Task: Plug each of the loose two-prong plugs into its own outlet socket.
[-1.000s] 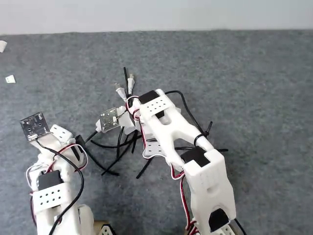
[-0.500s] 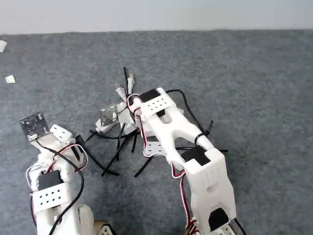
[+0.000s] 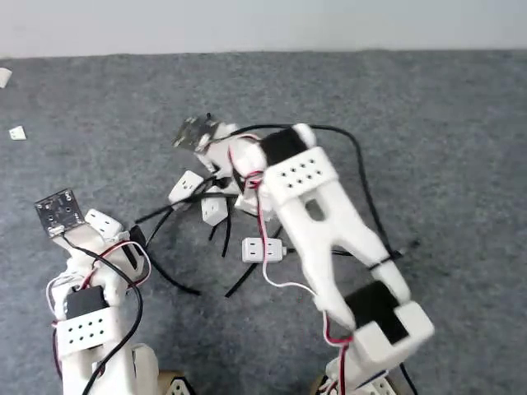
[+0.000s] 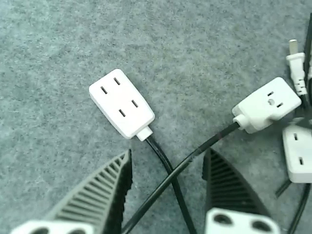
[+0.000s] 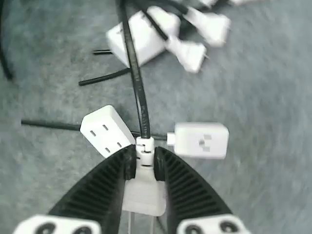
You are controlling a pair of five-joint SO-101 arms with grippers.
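Right wrist view: the right gripper has its black ribbed fingers clamped on the body of a white two-prong plug. The plug's black cord runs straight out from between the fingertips. The plug is held above the grey felt-covered table. Beneath it lie a white plastic socket block with slots facing up and a second white socket block, one on each side of the cord. Farther off, a third white socket block lies just beside two loose white plugs.

High view: the white right arm stretches from the table's near edge to its middle, a little left of centre, above a tangle of black cords. The white left arm sits at the near left corner.

Left wrist view: the left gripper holds nothing. Its dark ribbed fingers stand apart above two crossing black cords on the table. Just past the fingertips lies a white four-slot socket block.
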